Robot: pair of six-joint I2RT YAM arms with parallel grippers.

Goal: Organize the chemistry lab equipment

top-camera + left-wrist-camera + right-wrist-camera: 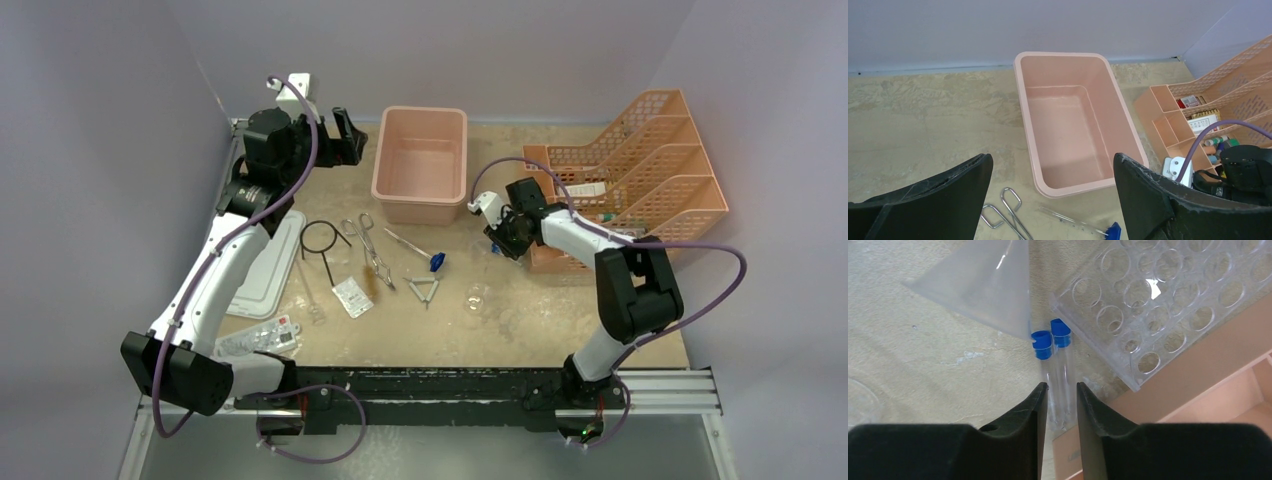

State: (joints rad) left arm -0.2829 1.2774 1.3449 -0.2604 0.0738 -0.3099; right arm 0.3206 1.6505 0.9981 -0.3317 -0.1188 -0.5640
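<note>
My right gripper (499, 241) (1060, 389) sits low at the front-left corner of the orange rack, its fingers part open around the bottoms of two clear blue-capped test tubes (1058, 370). A clear funnel (983, 280) and a clear tube holder (1158, 300) lie just beyond. My left gripper (346, 135) (1052, 160) is open and empty, held high left of the pink tub. On the table lie a black wire ring (322, 237), metal tongs (372, 250) (1003, 215), a blue-tipped rod (415, 247) (1083, 227), a wire triangle (424, 290), a clear dish (477, 297) and white packets (352, 296).
The pink tub (420, 160) (1068, 130) stands open at the back middle. Its white lid (262, 270) lies under the left arm, with more packets (262, 338) near the front left. The orange mesh rack (630, 170) (1198, 120) fills the back right.
</note>
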